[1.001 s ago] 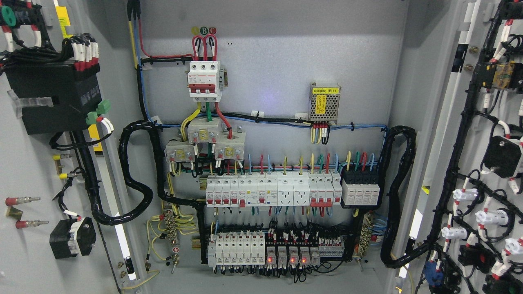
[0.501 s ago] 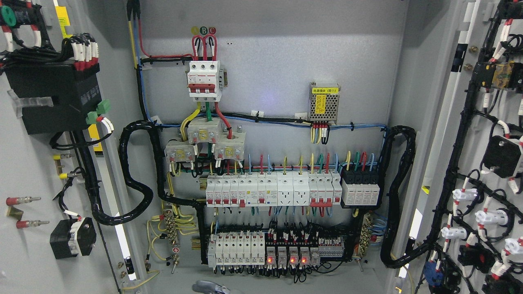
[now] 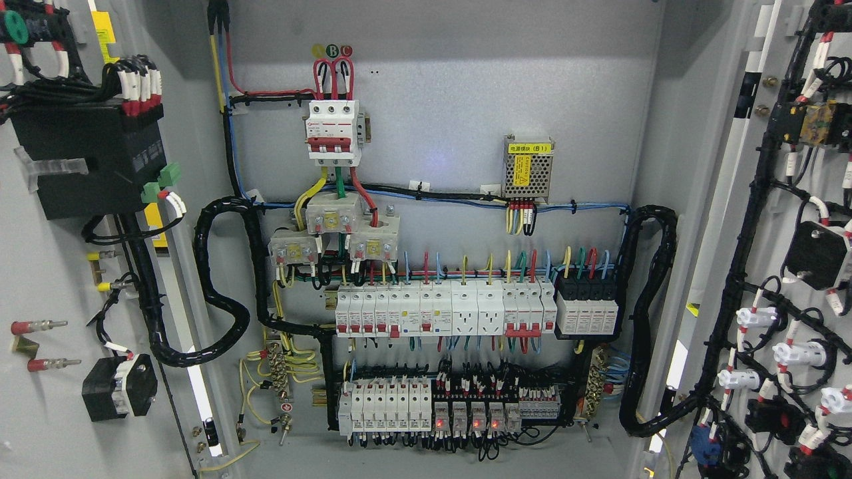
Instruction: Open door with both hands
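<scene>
The electrical cabinet (image 3: 439, 26) is seen from the head view with both doors swung outward. The left door (image 3: 46, 279) occupies the left edge of the picture, its inner face carrying a black module (image 3: 86, 159) and a corrugated cable loom (image 3: 219, 286). The right door (image 3: 799, 199) occupies the right edge, its inner face covered with wired switch backs (image 3: 792, 352) and black harnessing. Between them the back panel is fully exposed: a red-and-white main breaker (image 3: 333, 130), a perforated power supply (image 3: 529, 166), a row of breakers (image 3: 446, 309) and lower relays with red lamps lit (image 3: 466, 423).

Neither hand is in view, so the state of the fingers cannot be told.

The task is judged to be at or close to completion, as both doors stand wide.

The doors are judged to be stiff sheet steel, fairly heavy with the mounted components, and turning on hinges that are not clearly visible. Any further hold would best be taken on a bare outer edge of each door, away from the hinge side, where leverage is greatest. The inner faces should not be gripped: wiring, terminals and protruding studs (image 3: 40, 326) could be snagged or damaged, and the lit lamps suggest the panel is live.
</scene>
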Controlling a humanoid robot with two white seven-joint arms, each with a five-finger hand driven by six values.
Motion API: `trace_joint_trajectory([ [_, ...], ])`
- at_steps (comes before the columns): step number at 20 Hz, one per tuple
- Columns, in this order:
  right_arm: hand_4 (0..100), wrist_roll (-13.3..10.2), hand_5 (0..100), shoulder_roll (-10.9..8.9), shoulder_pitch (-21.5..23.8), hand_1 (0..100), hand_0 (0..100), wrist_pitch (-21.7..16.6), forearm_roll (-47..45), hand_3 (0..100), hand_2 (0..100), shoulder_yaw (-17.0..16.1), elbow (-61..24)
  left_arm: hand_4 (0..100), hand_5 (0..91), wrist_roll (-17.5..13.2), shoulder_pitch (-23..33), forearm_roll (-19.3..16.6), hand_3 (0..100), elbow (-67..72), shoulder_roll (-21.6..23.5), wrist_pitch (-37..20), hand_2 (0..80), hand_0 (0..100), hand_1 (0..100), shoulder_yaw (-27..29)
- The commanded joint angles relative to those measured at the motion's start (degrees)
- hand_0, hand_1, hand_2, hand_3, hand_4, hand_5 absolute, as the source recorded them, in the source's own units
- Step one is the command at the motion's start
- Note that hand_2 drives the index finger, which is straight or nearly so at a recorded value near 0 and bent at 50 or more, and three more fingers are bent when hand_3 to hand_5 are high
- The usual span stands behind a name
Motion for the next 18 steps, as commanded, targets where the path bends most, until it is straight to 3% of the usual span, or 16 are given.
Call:
trace_joint_trajectory([
  [1,0,0.0,0,-4.95,10.8,7,22,-8.2,-0.3,0,0,-11.8,-10.1,0,0.0,-4.5,4.1,0.0,0,-39.0,2.7,-1.2,0.0,0,0,1.3],
  [4,0,0.1,0,-5.30,14.1,7,22,-13.0,-0.3,0,0,-13.9,-11.2,0,0.0,-4.5,4.8,-0.3,0,-44.7,3.1,-2.0,0.0,0,0,1.4],
  [9,0,0.1,0,-8.02,14.9,7,22,-16.0,-0.4,0,0,-17.9,-11.3,0,0.0,-4.5,5.0,-0.5,0,-51.1,3.1,-6.7,0.0,0,0,2.4],
  [13,0,0.1,0,-9.60,15.0,7,22,-19.6,-0.4,0,0,-20.9,-11.3,0,0.0,-4.5,5.2,-0.5,0,-51.8,3.2,-15.8,0.0,0,0,5.9],
  [18,0,0.1,0,-11.45,14.9,7,22,-19.4,-0.7,0,0,-21.4,-11.2,0,0.0,-4.6,5.2,-0.3,0,-54.9,3.2,-19.3,0.0,0,0,12.4],
])
